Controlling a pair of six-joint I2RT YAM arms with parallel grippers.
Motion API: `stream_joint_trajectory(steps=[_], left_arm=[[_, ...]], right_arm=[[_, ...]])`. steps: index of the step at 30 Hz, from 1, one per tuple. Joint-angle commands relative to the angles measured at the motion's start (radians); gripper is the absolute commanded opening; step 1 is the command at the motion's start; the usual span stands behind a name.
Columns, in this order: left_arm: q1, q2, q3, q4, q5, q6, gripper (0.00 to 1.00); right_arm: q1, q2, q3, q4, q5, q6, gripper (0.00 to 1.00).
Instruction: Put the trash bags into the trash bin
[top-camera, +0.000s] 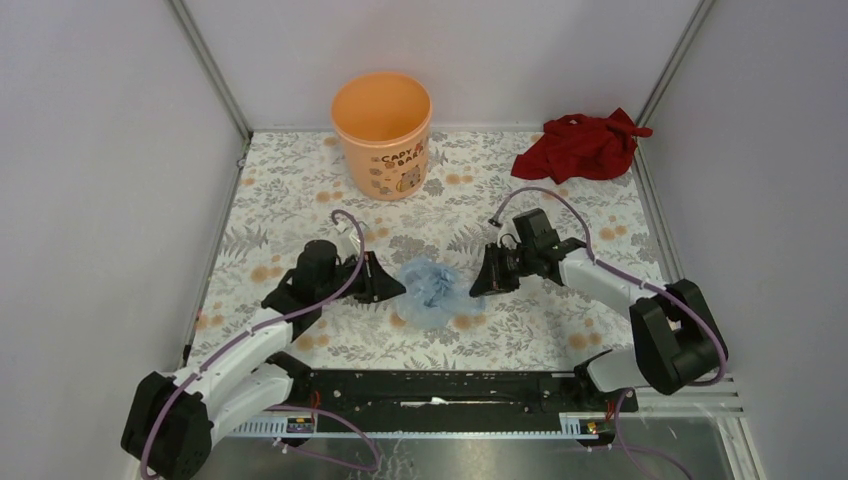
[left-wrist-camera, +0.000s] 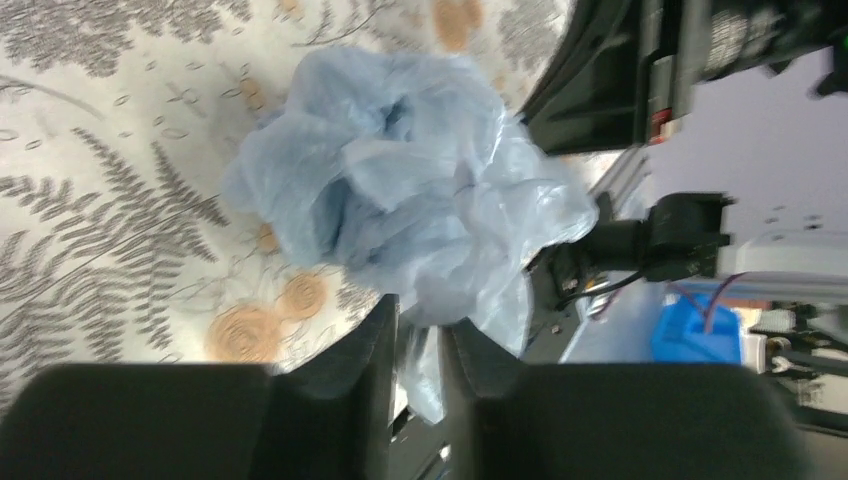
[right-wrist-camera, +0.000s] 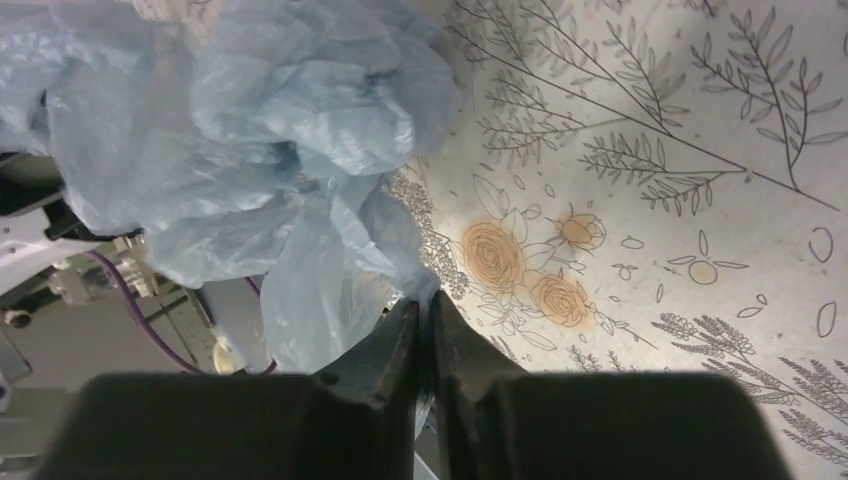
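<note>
One counter (top-camera: 300, 190): we see a floral-patterned top closed in by walls at its left, far and right edges. The arm bases sit along the near edge.
Left arm (top-camera: 240, 345): it rises from the near left corner and reaches inward to the middle of the counter.
Right arm (top-camera: 610, 280): it rises from the near right corner and reaches inward to meet the other arm there.
Trash bin (top-camera: 383, 140): orange and upright with its mouth open. It stands at the far edge, left of centre, well apart from both claws.
Red cloth (top-camera: 580, 147): bunched in the far right corner, close against the right edge.
Trash bag (top-camera: 432, 290): crumpled pale blue film in the middle of the counter, between the two claws. We cannot tell whether its underside rests on the top or hangs just off it.
Left claw (left-wrist-camera: 418, 320): the fingers are drawn to a narrow slit, with a fold of the film caught between them at the bag's left side.
Right claw (right-wrist-camera: 425, 310): the fingers are almost touching and pinch a thin corner of the film at their tips.
Open room: from the bag to the trash bin we see only patterned counter. The arms are in the way from the bag toward the left and right edges.
</note>
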Motion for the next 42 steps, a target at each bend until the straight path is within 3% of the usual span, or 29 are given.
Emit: stream_joint_trajectory(steps=[1, 5, 9, 15, 23, 31, 34, 39, 42], left_arm=[[-0.002, -0.004, 0.110, -0.194, -0.064, 0.013, 0.36], [-0.002, 0.000, 0.252, -0.365, -0.139, 0.090, 0.76], [-0.002, 0.044, 0.390, -0.480, -0.261, 0.177, 0.95], [-0.003, 0.185, 0.502, -0.593, -0.306, 0.241, 0.99], [0.004, 0.261, 0.455, -0.616, -0.275, 0.306, 0.99], [0.045, 0.222, 0.218, -0.297, 0.082, 0.112, 0.99], [0.044, 0.248, 0.178, -0.250, 0.072, 0.080, 0.89], [0.043, 0.222, 0.161, -0.192, 0.046, 0.043, 0.53], [0.041, 0.210, 0.155, -0.151, 0.066, 0.028, 0.26]], right_arm=[[0.017, -0.088, 0.034, 0.066, -0.004, 0.035, 0.04], [0.036, -0.138, 0.060, 0.042, 0.020, 0.011, 0.00], [0.038, -0.161, 0.079, 0.022, 0.015, -0.026, 0.00], [0.043, -0.181, 0.098, -0.025, 0.012, -0.061, 0.00], [0.044, -0.185, 0.100, -0.054, 0.010, -0.099, 0.00], [0.043, -0.211, 0.072, -0.049, 0.018, -0.093, 0.00], [0.044, -0.218, 0.055, -0.042, 0.018, -0.091, 0.00], [0.043, -0.225, 0.038, -0.058, 0.042, -0.093, 0.00], [0.043, -0.225, 0.028, -0.061, 0.066, -0.075, 0.00]])
